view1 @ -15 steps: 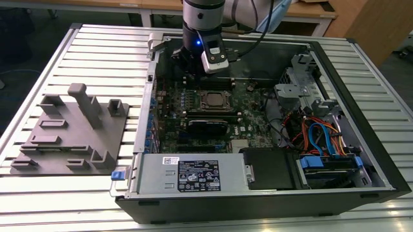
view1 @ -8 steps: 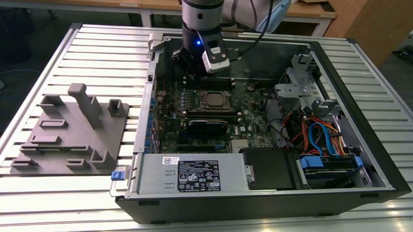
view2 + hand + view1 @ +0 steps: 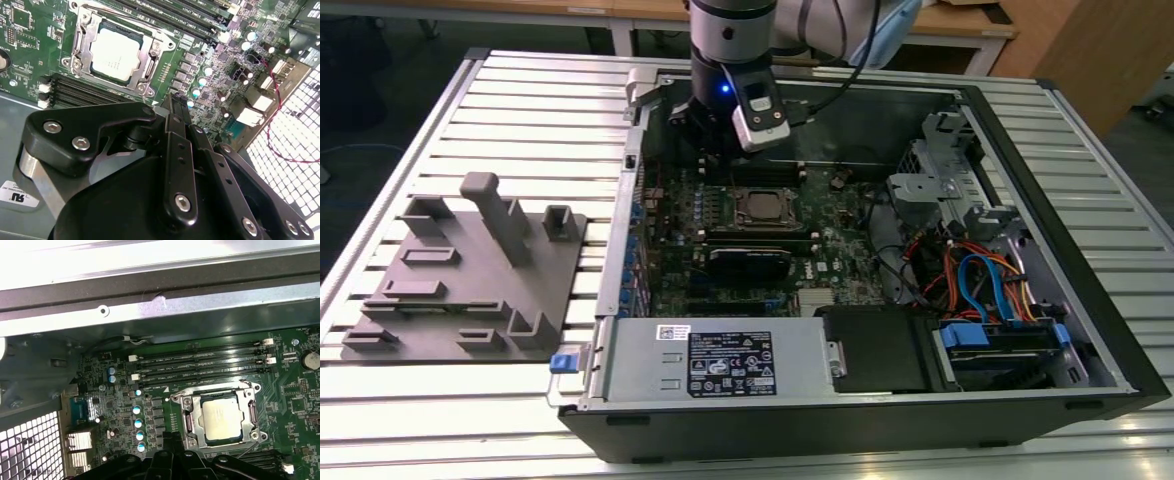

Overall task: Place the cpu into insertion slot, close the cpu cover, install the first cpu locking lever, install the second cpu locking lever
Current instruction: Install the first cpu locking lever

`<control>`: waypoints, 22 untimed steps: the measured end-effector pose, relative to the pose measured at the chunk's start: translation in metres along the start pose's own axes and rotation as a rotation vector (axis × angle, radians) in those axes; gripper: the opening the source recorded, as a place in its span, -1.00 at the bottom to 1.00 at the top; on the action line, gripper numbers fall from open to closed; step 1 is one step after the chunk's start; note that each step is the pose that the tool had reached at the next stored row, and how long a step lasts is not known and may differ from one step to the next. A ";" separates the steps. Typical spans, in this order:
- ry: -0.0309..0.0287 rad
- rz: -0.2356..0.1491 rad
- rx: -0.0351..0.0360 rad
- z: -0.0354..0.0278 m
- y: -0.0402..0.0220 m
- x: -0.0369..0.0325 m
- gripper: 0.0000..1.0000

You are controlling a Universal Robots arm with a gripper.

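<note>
Gripper (image 3: 176, 104) clenched on nothing, poised over the motherboard (image 3: 30, 30) near the insertion slot (image 3: 68, 61).
Seated flat in that slot, the cpu (image 3: 116, 54), pale top visible through the window of the lowered cpu cover (image 3: 151, 61).

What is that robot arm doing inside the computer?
The arm is working inside an open computer. The cpu already sits in its slot on the green board, and the silver cover lies flat around it. The gripper hangs close beside the slot, right over the board.
</note>
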State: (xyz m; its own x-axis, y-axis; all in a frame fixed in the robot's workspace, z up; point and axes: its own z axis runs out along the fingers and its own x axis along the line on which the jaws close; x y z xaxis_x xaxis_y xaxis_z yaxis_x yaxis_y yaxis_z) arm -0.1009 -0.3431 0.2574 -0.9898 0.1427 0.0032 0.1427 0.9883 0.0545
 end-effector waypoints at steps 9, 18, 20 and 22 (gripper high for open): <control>0.0000 0.000 0.0001 0.0000 -0.0001 0.0008 -0.79; 0.0003 -0.005 0.0000 0.0001 -0.0007 0.0049 -0.79; 0.0003 -0.005 0.0001 0.0001 -0.0007 0.0049 -0.79; 0.0002 -0.005 0.0000 0.0001 -0.0007 0.0049 -0.79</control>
State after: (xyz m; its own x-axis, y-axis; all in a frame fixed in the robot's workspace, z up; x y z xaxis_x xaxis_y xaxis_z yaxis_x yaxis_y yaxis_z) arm -0.1058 -0.3430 0.2572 -0.9905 0.1373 0.0031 0.1373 0.9890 0.0545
